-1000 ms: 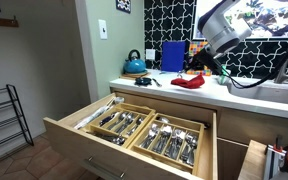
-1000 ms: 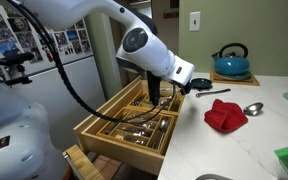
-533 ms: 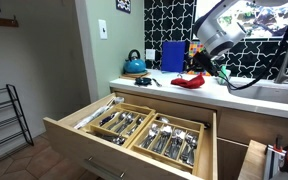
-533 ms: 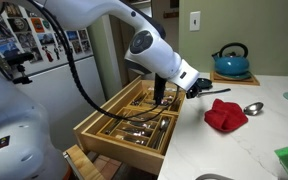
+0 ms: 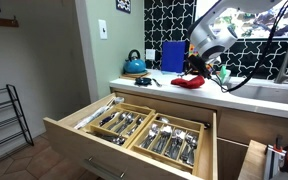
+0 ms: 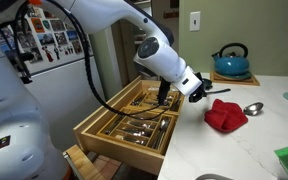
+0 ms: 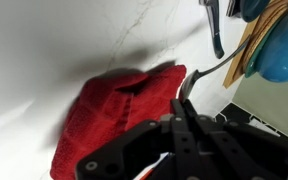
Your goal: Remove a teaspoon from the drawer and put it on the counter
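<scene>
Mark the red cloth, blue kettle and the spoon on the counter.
red cloth (image 6: 225, 116), in an exterior view, centre of fabric
blue kettle (image 6: 231, 66), in an exterior view, body
spoon (image 6: 254, 108), in an exterior view, bowl

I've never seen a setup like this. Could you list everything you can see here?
Wooden drawer: one, light brown, pulled open below the counter.
Metal cutlery: many pieces, silver, in the drawer's compartments.
White counter: one, above the drawer.
Red cloth: one, crumpled on the counter.
Metal spoon: one, silver, on the counter beside the cloth.
Teal kettle: one, at the counter's back.
Blue upright board: one, at the counter's back.
Black wire rack: one, on the floor.
Robot arm: one, white; jaws above the counter near the cloth, open or shut unclear.
</scene>
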Controlling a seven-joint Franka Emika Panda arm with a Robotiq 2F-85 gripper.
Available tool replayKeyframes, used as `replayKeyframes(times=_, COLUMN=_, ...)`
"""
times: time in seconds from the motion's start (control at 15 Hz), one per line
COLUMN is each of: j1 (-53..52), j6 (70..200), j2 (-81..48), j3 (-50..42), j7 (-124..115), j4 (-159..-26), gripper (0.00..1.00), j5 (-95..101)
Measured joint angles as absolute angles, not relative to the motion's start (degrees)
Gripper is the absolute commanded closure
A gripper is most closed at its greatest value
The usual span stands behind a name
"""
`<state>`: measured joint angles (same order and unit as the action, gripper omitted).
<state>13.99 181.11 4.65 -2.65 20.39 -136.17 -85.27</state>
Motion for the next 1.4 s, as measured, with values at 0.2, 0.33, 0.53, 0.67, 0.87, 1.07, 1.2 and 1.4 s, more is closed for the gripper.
replayKeyframes(times=0.2, j1=13.6, j6=182.8, j2=2.7, j3=-2.0, j7=20.4, j4=-133.4, gripper=0.99, j5=-89.5)
replayKeyframes(times=0.33, j1=13.4, j6=184.1, j2=1.2, j3=-1.5, j7=20.4, j4=-131.6, gripper=0.99, j5=-91.8)
replayKeyframes(times=0.53, j1=13.1, j6=185.4, j2=-1.7, j3=-1.1, j7=20.4, j4=-129.2, gripper=0.99, j5=-94.6)
replayKeyframes(times=0.67, j1=13.0, j6=185.8, j2=-3.6, j3=-0.9, j7=20.4, j4=-127.6, gripper=0.99, j5=-96.1)
replayKeyframes(times=0.87, j1=12.8, j6=187.0, j2=-6.2, j3=-0.8, j7=20.4, j4=-124.9, gripper=0.99, j5=-98.4)
replayKeyframes(times=1.07, j1=12.7, j6=187.9, j2=-8.0, j3=-0.9, j7=20.5, j4=-122.3, gripper=0.99, j5=-100.5)
replayKeyframes(times=1.2, j1=12.7, j6=188.6, j2=-9.0, j3=-0.9, j7=20.5, j4=-121.1, gripper=0.99, j5=-101.8)
replayKeyframes(times=1.4, j1=12.5, j6=189.6, j2=-10.6, j3=-0.9, j7=20.4, j4=-120.5, gripper=0.99, j5=-103.1)
